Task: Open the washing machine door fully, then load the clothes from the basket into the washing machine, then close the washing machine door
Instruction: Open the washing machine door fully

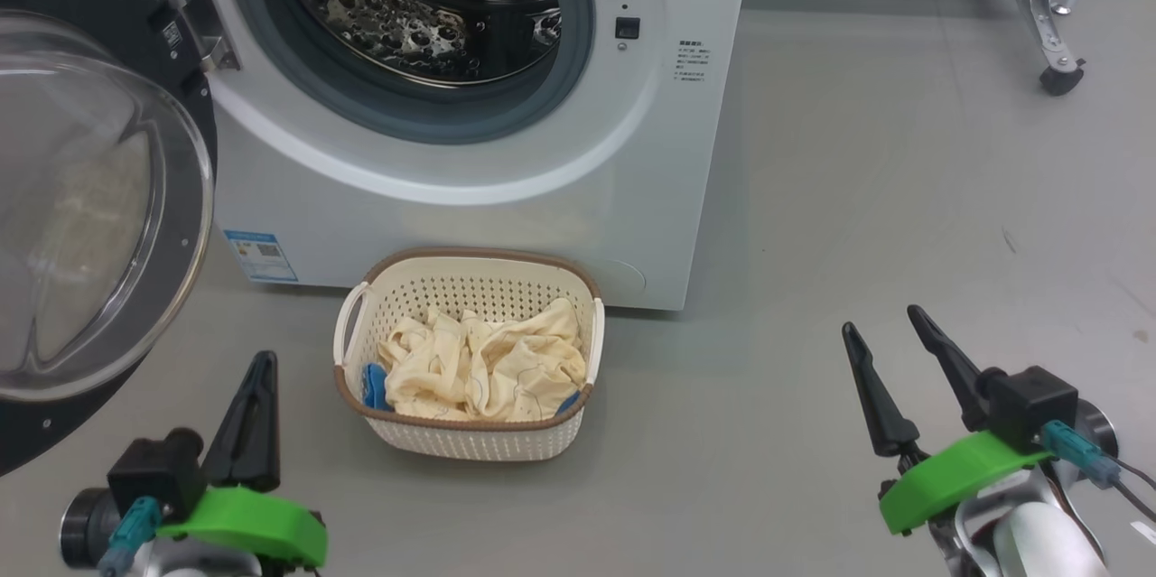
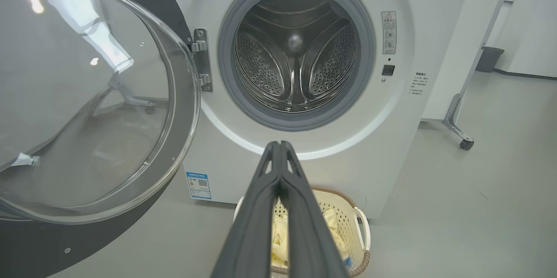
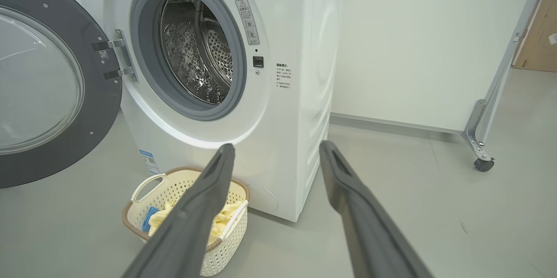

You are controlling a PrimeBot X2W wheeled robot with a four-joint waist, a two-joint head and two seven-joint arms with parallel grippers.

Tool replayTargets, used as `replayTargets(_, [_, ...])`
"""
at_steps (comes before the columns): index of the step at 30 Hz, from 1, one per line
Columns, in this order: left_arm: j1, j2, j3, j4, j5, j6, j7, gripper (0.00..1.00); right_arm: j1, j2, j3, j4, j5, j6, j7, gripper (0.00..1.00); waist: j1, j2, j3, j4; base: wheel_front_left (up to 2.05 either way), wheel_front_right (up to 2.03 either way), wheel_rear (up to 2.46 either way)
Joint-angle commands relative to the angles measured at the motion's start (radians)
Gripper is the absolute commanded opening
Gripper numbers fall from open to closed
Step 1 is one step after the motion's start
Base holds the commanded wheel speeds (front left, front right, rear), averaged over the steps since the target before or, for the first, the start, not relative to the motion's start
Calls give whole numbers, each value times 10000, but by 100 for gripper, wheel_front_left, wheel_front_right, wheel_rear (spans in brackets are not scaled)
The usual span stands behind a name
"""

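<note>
Clothes (image 1: 488, 365) sit heaped in the basket (image 1: 470, 443), a pale cream-yellow tangle with a bit of blue at each lower corner. The basket stands on the grey floor (image 1: 813, 243) just in front of the washing machine (image 1: 542, 225), below the drum opening. The washing machine door (image 1: 99, 198) hangs on its hinge at my left, swung well clear of the opening, so I judge the first step done and loading the step in hand, with nothing yet lifted. The steel drum (image 1: 424, 8) looks empty as far as I can see into it.

My left gripper (image 1: 262, 362) has its two dark fingers pressed together on nothing, low at my left, near the basket but apart from it. My right gripper (image 1: 881, 321) has its fingers spread wide, also empty, well apart from the basket on its other side.

As I judge it, the next move is to open the left gripper and bring it across and down onto the heap, pinch a good bunch of folds, then raise it over the grey gasket (image 1: 379, 107) into the drum. Loose fabric will trail, so I would lift high enough to clear the lip
</note>
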Motion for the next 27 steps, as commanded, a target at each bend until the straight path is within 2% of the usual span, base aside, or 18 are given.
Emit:
replayTargets(1, [-288,151,332,-364,7,69,-30,0,-266,1,173,-356,59,-29,-124,100,1,-1,-7,-55,0,0,0])
replayTargets(4, [-141,45,127,-448,53,55,-62,0,-241,16,202,-379,56,-29,-130,100,1,-1,3,-126,0,0,0])
replayTargets(5, [-113,-6,95,-468,36,62,-78,3,-238,20,207,-383,54,-29,-132,100,1,-1,9,-142,0,0,0])
replayTargets(6, [-89,-47,87,-484,2,62,-102,63,-240,24,214,-384,51,-29,-133,100,1,-1,17,-154,0,0,0])
replayTargets(7, [-65,-102,95,-489,-81,46,-125,100,-245,27,221,-384,46,-29,-134,100,1,-1,24,-166,0,0,0])
replayTargets(27, [-153,-306,79,-197,65,-38,-451,100,-306,60,49,-401,-22,-29,-147,100,1,-1,274,-161,0,0,0])
